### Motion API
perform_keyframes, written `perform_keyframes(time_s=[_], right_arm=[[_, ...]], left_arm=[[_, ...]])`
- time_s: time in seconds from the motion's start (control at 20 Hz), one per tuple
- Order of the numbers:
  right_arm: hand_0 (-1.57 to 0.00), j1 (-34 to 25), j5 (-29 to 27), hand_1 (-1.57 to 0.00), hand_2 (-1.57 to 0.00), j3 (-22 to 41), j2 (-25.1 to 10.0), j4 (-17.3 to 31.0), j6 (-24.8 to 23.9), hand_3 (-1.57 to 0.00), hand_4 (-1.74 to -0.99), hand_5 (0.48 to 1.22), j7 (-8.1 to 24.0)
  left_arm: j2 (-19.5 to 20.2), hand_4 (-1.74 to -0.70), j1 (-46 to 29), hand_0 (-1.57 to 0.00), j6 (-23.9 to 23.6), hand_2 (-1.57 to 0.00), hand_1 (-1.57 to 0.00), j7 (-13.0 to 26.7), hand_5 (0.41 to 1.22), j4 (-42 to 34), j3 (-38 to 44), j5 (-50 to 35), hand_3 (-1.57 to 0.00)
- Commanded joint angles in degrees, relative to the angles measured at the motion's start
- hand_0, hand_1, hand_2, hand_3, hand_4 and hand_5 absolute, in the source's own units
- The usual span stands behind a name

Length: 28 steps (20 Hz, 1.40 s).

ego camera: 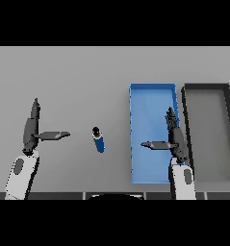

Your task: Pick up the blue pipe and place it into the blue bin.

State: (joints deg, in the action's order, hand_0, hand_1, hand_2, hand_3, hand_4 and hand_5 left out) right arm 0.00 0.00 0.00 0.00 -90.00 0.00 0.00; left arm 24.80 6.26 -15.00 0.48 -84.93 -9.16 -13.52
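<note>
Standing pipe (98, 139) betw. open hands.

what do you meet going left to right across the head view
left hand → blue pipe → blue bin → dark bin. The right hand is left out, since it overlaps the blue bin's right side.

The grey table (63, 72) holds three things. A small blue pipe (98, 140) stands near the middle. The blue bin (152, 87) sits to its right, just beside a dark bin (206, 87).
</note>
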Motion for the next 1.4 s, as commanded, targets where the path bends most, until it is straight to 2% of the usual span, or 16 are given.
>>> perform_keyframes(time_s=[0.0, 0.25, 0.3, 0.35, 0.55, 0.75, 0.95, 1.1, 1.2, 1.35], right_arm=[[0.00, 0.0, 0.0, 0.00, 0.00, 0.1, 0.1, 0.0, -0.1, 0.00, -1.222, 0.603, 0.0], [0.00, 0.4, 0.4, 0.00, 0.00, 0.8, 0.7, -1.1, -0.5, 0.00, -1.222, 0.603, 0.1], [0.00, 2.6, 3.5, 0.00, 0.00, 2.7, -2.7, -3.4, 1.2, 0.00, -1.222, 0.603, -3.4], [0.00, 4.7, 5.0, 0.00, 0.00, 4.0, -4.4, -5.2, 2.4, 0.00, -1.227, 0.603, -4.9], [0.00, 5.2, 7.4, 0.00, 0.00, 5.3, -6.3, -6.6, 3.2, 0.00, -1.231, 0.599, -3.1], [0.00, 4.7, 8.0, 0.00, 0.00, 5.6, -6.6, -7.0, 3.0, 0.00, -1.218, 0.589, -1.9], [0.00, 5.3, 8.2, 0.00, 0.00, 6.5, -6.4, -7.7, 3.5, 0.00, -1.225, 0.595, -4.2], [0.00, 5.5, 8.1, 0.00, 0.00, 6.1, -6.9, -7.5, 3.7, 0.00, -1.229, 0.606, -5.2], [0.00, 4.8, 8.1, 0.00, 0.00, 6.2, -6.7, -7.1, 3.8, 0.00, -1.239, 0.606, -4.8], [0.00, 5.0, 8.1, 0.00, 0.00, 6.0, -6.7, -7.6, 3.6, 0.00, -1.256, 0.616, -4.9]], left_arm=[[0.0, -1.01, 0.0, 0.00, 0.0, 0.00, 0.00, -0.3, 0.586, 0.0, 0.1, 0.0, 0.00], [0.7, -1.01, -1.0, 0.00, 0.6, 0.00, 0.00, -1.1, 0.586, -0.2, 0.6, -0.6, 0.00], [4.5, -1.01, -2.8, 0.00, 6.5, 0.00, 0.00, -4.8, 0.586, -1.0, -1.0, -0.1, 0.00], [6.9, -1.01, -3.8, 0.00, 10.6, 0.00, 0.00, -7.1, 0.588, -1.1, -1.8, -0.1, 0.00], [9.9, -1.01, -4.6, 0.00, 15.3, 0.00, 0.00, -9.1, 0.587, -1.3, -3.2, 0.6, 0.00], [9.8, -1.02, -5.0, 0.00, 19.2, 0.00, 0.00, -11.2, 0.594, -1.2, -4.4, -0.6, 0.00], [12.4, -1.03, -5.6, 0.00, 24.1, 0.00, 0.00, -9.5, 0.565, -5.3, -7.9, 0.1, 0.00], [13.5, -1.05, -6.2, 0.00, 26.7, 0.00, 0.00, -6.3, 0.513, -8.4, -10.2, -0.5, 0.00], [12.5, -1.08, -5.7, 0.00, 27.8, 0.00, 0.00, -3.9, 0.488, -9.5, -12.5, 0.0, 0.00], [10.1, -1.09, -4.6, 0.00, 28.1, 0.00, 0.00, -3.0, 0.463, -10.1, -15.6, 2.2, 0.00]])
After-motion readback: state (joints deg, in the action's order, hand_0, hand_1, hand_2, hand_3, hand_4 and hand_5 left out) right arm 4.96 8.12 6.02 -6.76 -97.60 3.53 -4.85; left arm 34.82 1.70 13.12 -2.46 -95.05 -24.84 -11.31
